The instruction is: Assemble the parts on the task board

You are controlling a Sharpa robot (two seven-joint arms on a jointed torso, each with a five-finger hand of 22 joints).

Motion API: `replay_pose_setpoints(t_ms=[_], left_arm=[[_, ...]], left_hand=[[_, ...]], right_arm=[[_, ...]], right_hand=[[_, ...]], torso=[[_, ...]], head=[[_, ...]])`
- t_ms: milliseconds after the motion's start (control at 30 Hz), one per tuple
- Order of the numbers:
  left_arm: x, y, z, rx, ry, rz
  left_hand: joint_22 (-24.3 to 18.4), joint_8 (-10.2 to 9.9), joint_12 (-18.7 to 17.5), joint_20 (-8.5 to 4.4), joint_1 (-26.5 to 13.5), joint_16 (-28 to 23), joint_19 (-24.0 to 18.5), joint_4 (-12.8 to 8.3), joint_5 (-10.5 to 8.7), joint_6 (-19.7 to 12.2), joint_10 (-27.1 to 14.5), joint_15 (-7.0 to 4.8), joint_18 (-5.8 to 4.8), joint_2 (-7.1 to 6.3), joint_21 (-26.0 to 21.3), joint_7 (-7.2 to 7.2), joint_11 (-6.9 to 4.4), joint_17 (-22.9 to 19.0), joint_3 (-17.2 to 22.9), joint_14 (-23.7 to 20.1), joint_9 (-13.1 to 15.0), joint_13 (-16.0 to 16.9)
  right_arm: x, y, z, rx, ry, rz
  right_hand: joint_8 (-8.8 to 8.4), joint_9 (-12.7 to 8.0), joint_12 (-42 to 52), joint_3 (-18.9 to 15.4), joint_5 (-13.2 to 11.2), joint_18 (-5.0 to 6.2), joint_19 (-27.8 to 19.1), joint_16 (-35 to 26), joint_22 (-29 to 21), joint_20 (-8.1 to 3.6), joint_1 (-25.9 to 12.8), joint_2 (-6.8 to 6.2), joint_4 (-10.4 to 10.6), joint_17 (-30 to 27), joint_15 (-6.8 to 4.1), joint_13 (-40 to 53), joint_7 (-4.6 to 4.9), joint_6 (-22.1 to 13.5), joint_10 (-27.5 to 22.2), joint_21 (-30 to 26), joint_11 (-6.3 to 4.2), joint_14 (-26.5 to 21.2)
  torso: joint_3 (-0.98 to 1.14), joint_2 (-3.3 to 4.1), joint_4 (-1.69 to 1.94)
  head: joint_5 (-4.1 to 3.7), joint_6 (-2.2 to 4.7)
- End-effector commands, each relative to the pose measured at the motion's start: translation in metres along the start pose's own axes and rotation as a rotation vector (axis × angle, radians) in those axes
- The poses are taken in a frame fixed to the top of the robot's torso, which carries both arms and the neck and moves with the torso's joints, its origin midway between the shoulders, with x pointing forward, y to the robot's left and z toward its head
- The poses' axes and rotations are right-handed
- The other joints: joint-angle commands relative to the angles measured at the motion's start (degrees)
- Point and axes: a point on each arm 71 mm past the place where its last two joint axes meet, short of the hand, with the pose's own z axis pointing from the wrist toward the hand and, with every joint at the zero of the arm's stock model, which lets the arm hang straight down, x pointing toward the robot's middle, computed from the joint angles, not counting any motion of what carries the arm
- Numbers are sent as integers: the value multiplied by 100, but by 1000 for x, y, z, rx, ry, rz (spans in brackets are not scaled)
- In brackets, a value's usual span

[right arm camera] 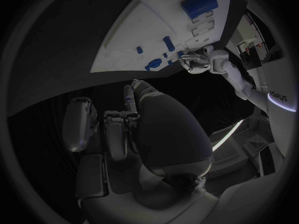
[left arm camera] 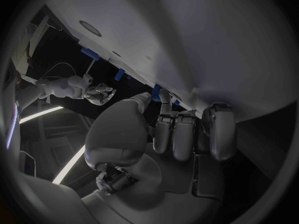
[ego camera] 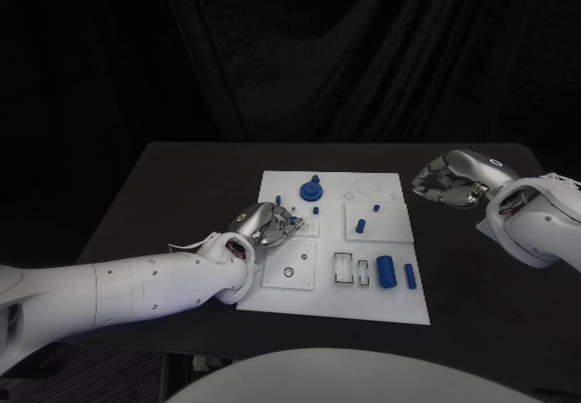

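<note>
Left hand over task board

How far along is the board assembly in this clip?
Early to midway, as far as I can tell. Several small blue pegs and the blue gear already stand on the task board. The left hand works at the board's left edge; what it holds is unclear. The blue cylinder still lies loose. The right hand hangs curled off the board.

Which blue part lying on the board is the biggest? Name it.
The thick blue cylinder lying near the task board's front right corner. The blue piece beside it is slimmer, and the pegs farther back are smaller.
</note>
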Motion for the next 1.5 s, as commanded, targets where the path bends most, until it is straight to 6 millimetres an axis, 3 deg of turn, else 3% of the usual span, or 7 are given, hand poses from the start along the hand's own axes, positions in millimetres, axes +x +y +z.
replay_pose_setpoints(t_ms=[33,300,500,900,1000,1333,1500], left_arm=[[7,1,-2,-1,45,0],[7,1,-2,-8,43,-1],[7,1,-3,-4,43,-1],[8,0,-2,4,45,-2],[8,0,-2,3,45,-2],[9,-1,-2,8,47,-1],[9,-1,-2,17,45,-2]], left_hand=[[1117,-39,-25,23,-53,14,-22,-12,-37,-3,609,42,32,5,-8,20,45,1509,-45,616,-16,1508],[1126,-29,-25,38,-353,14,-1,-5,-133,28,609,52,26,110,18,29,54,1509,-314,616,-12,1508],[1134,113,-25,29,-688,14,18,-1,-98,107,609,34,21,320,40,-8,28,1509,-567,616,111,1508],[1138,158,-25,21,-717,14,27,-6,-94,141,609,25,19,345,52,-25,16,1509,-622,616,126,1508],[1142,237,-25,-1,-890,14,40,-1,35,215,609,1,16,542,67,-56,-12,1509,-728,616,125,1508],[1150,385,-25,-61,-1003,14,61,-2,464,395,609,-63,10,995,90,-138,-85,1509,-816,616,119,1508],[1151,398,-25,-73,-999,14,65,-2,582,402,609,-74,9,1097,93,-148,-96,1509,-807,616,116,1508]], right_arm=[[1,-1,-1,13,5,-2],[1,-1,-1,13,6,-2],[1,-1,-1,13,6,-2],[1,-1,-1,13,6,-1],[1,-1,-1,13,6,-1],[1,-1,-1,15,5,-1],[1,-2,-1,16,4,-1]], right_hand=[[-18,-9,-21,-2,21,58,-41,17,1015,-5,57,19,-24,1510,16,1468,24,-13,566,-25,10,600],[-18,-9,-21,-2,22,58,-41,17,1014,-6,55,18,-23,1510,16,1468,27,-11,566,-28,11,600],[-17,-10,-21,-2,24,57,-39,17,1015,-6,48,20,-18,1510,16,1467,29,-10,566,-24,13,600],[-17,-10,-21,-2,24,57,-39,17,1015,-6,48,20,-18,1510,16,1467,29,-10,566,-24,13,600],[-17,-10,-21,-2,24,57,-39,17,1015,-6,48,20,-18,1510,16,1467,29,-10,566,-24,13,600],[-17,-12,-22,2,32,59,-43,17,1012,-5,36,30,-6,1510,18,1467,30,-9,565,-35,15,600],[-17,-12,-23,3,33,59,-43,17,1012,-5,34,32,-4,1510,18,1466,30,-9,564,-36,15,600]], torso=[[-1,0,-4],[-1,3,-2],[-2,7,0],[1,8,0],[0,7,-2],[1,7,-1],[0,5,0]], head=[[1,-1],[6,-1],[5,-1],[0,-1],[8,-1],[-5,-1],[-6,-1]])
